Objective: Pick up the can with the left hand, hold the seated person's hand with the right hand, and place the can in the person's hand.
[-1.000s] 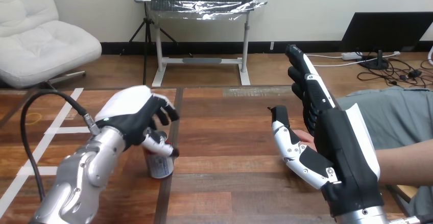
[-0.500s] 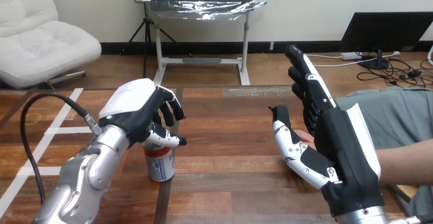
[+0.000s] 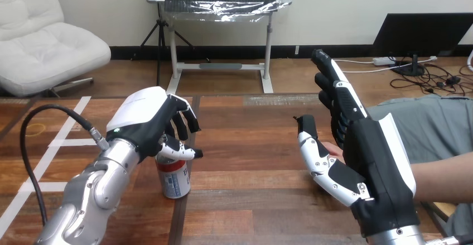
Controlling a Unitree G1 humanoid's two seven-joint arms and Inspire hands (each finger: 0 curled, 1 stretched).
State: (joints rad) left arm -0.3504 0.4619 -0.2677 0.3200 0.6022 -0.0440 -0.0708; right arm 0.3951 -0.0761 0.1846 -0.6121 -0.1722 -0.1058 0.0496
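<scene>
Can [image 3: 173, 179] stands near-left on table [image 3: 251, 200], left hand [image 3: 144, 119] over its top; can't tell if it grips. Right hand [image 3: 372, 153] open flat, holding nothing, person's hand [image 3: 333, 148] just behind it. Risk: a high, shallow grab could tip or drop the can.

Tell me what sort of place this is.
Probably a robot handover test bench: a wooden table, a single can under the left robot hand, and a person's hand by the right robot hand.

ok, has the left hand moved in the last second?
Yes. The left hand has risen slightly relative to the can, baring more of it.
</scene>
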